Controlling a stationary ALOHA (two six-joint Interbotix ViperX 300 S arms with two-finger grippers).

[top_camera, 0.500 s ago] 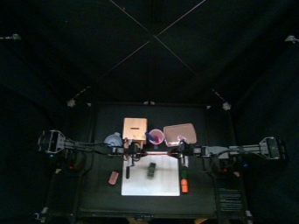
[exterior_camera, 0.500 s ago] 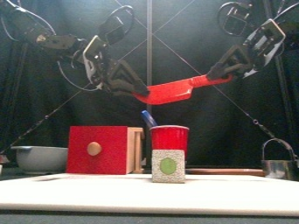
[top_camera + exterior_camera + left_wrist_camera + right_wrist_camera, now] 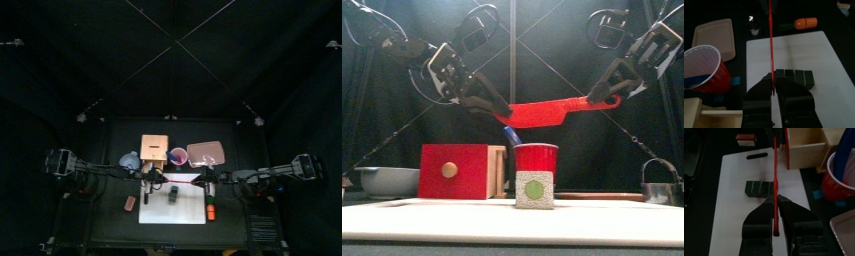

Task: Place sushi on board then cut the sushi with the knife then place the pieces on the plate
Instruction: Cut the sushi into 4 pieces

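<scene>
Bowl: the blue-grey bowl [image 3: 389, 180] sits near the tabletop's left edge, to the left of the wooden box.
Left gripper: the left gripper [image 3: 496, 104] hangs high over the table, angled down toward the middle. Its jaws are pinched narrow on one end of the red knife.
Small toy: a small red toy [image 3: 130, 203] lies on the tabletop just off the white board's left edge. What kind of toy it is cannot be told.
Box: the pale wooden box [image 3: 460, 170] with its red drawer front stands behind the board's back left corner.
Sushi: the dark green sushi roll [image 3: 171, 192] lies on the board near its middle, its blocks joined in one row.
Board: the white board [image 3: 734, 213] lies flat at the tabletop's front middle.
Knife: the red knife [image 3: 543, 110] is held in the air between both grippers, blade on edge, above the back part of the board and well apart from the sushi roll.
Cup: the red cup [image 3: 536, 157] stands behind the board's back edge with a blue knife [image 3: 512, 135] leaning in it.
Plate: the pink tray [image 3: 205, 153] lies to the right of the cup, behind the board's back right corner.
Orange toy: an orange toy [image 3: 805, 23] lies just off the board's right edge, near the front corner.
Right gripper: the right gripper [image 3: 599, 97] comes down from the upper right, its jaws closed tight on the knife's other end.
Cutter: the metal cutter [image 3: 659, 188] with its wire handle stands near the tabletop's right edge.
</scene>
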